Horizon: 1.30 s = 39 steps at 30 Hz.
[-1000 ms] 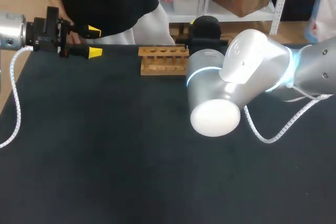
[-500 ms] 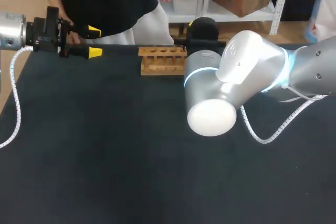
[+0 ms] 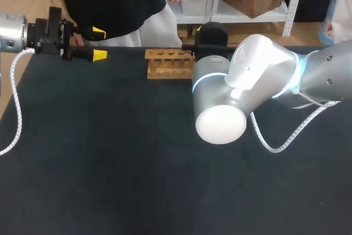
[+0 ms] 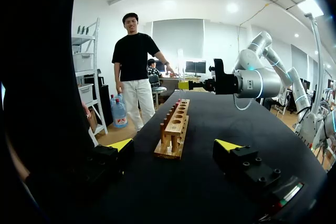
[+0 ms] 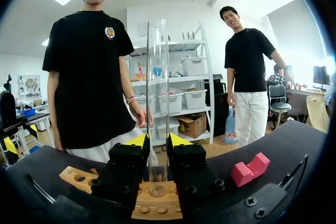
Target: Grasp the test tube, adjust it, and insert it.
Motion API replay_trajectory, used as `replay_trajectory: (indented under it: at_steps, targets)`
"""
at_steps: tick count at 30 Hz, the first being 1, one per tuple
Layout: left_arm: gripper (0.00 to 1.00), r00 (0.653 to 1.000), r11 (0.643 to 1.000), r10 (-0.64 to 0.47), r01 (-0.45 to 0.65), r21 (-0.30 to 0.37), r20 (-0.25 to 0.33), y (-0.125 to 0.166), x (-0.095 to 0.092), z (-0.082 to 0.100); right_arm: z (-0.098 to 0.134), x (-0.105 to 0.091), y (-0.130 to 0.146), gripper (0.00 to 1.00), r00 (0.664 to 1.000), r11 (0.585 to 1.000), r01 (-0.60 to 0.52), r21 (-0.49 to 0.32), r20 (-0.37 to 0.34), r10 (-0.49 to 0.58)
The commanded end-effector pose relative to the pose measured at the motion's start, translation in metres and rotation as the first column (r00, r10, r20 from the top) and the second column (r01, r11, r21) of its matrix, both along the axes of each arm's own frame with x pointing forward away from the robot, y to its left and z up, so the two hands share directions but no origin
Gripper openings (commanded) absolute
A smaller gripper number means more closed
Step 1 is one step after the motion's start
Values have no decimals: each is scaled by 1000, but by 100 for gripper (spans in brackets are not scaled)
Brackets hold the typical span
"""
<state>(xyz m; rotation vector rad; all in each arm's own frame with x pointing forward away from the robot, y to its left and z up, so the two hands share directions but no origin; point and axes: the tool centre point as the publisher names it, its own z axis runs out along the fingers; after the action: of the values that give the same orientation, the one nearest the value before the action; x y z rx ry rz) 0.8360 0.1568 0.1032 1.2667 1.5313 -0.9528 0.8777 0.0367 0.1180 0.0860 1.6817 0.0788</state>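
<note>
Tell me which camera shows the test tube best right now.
Right wrist view: the test tube stands upright, held in the right gripper, its bottom over the wooden rack. The head view shows only a faint clear sliver past the right arm; the left wrist view shows it far off, hardly discernible.

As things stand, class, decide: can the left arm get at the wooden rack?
Probably yes. The left arm aims open jaws at the wooden rack, with only bare table between; the right arm holds the test tube at the far end.

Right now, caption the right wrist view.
Right gripper holds a clear glass test tube upright over the light wooden rack.
</note>
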Motion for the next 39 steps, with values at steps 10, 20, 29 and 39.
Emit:
replay_trajectory:
  at_steps: [10, 20, 29, 39]
  targets:
    - [100, 1000, 1000, -1, 1, -2, 2, 0, 1, -1, -16, 5, 2, 0, 1000, 1000, 3, -5, -21, -3]
    - [100, 1000, 1000, -1, 1, -2, 2, 0, 1, -1, -28, 2, 3, 0, 999, 1000, -2, -7, -55, 2]
    - [100, 1000, 1000, -1, 1, -2, 2, 0, 1, -1, -41, -2, 3, 0, 995, 1000, -10, -15, -95, 8]
    - [100, 1000, 1000, -1, 1, -2, 2, 0, 1, -1, -48, -4, 4, 24, 992, 1000, -17, -18, -124, 15]
